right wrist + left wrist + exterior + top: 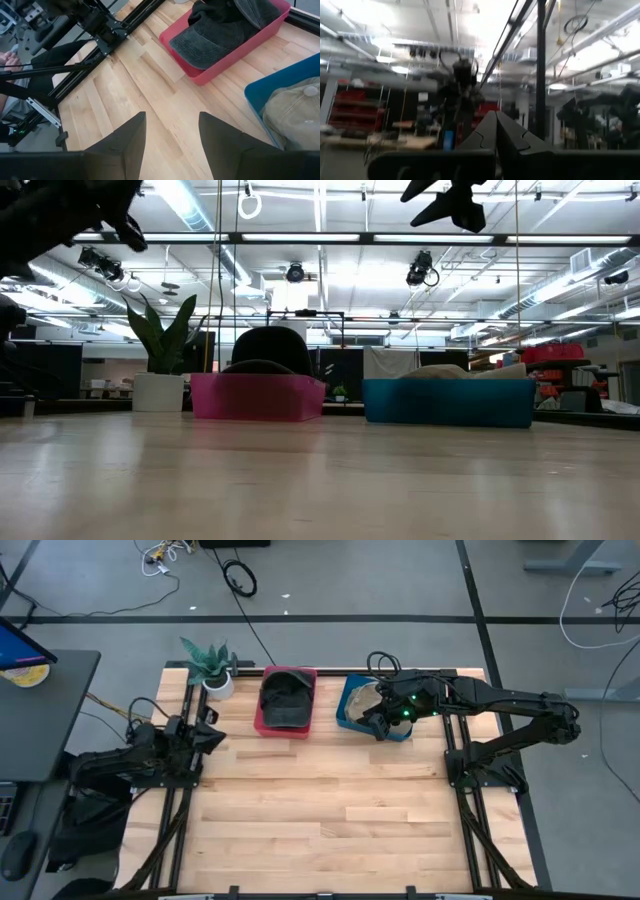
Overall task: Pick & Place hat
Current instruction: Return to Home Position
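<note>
A dark grey hat (287,698) (220,27) lies in a red bin (262,723) (258,396) at the table's far edge. A tan hat (369,697) (295,110) lies in a blue bin (347,716) (448,402) to its right. My right gripper (170,135) (380,725) is open and hangs in the air over the blue bin's near left corner, touching nothing; the low view shows it high above the bin (450,205). My left gripper (495,131) (208,736) is shut and is moving at the table's left edge.
A potted plant (210,665) (160,360) stands at the far left corner, left of the red bin. Dark frame rails (180,810) run along the table's left and right sides. Bare wooden tabletop (330,820) lies on the near side of both bins.
</note>
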Robot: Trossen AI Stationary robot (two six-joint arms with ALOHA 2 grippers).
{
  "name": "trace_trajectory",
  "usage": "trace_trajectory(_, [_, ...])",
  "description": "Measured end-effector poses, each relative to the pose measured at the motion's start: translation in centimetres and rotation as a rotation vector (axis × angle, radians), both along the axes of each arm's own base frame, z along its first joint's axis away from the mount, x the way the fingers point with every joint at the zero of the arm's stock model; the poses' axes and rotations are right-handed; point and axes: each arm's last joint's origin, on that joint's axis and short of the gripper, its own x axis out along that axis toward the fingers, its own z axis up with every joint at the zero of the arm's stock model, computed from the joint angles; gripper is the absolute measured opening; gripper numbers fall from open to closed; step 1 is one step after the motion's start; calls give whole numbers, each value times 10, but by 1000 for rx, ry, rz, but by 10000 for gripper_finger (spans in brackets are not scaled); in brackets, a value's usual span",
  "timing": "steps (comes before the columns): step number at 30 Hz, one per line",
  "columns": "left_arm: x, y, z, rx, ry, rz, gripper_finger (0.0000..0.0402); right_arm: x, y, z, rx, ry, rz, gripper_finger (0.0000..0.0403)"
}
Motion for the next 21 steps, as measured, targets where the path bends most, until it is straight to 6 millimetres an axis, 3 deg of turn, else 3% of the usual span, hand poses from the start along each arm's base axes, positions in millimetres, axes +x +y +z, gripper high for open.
trace_trajectory(3, [6, 1, -9, -15, 111, 2, 2, 0, 0, 0, 3, 0, -2, 185])
trace_trajectory(9, [16, 3, -46, -57, 509, 25, 2, 0, 0, 0, 3, 3, -3, 185])
trace_trajectory(17, [18, 5, -52, -14, 574, 114, 2, -3, 0, -4, -14, 53, 19, 185])
trace_trajectory(21, [18, 5, -52, -20, 576, 113, 2, -6, 2, -7, 3, 91, 67, 153])
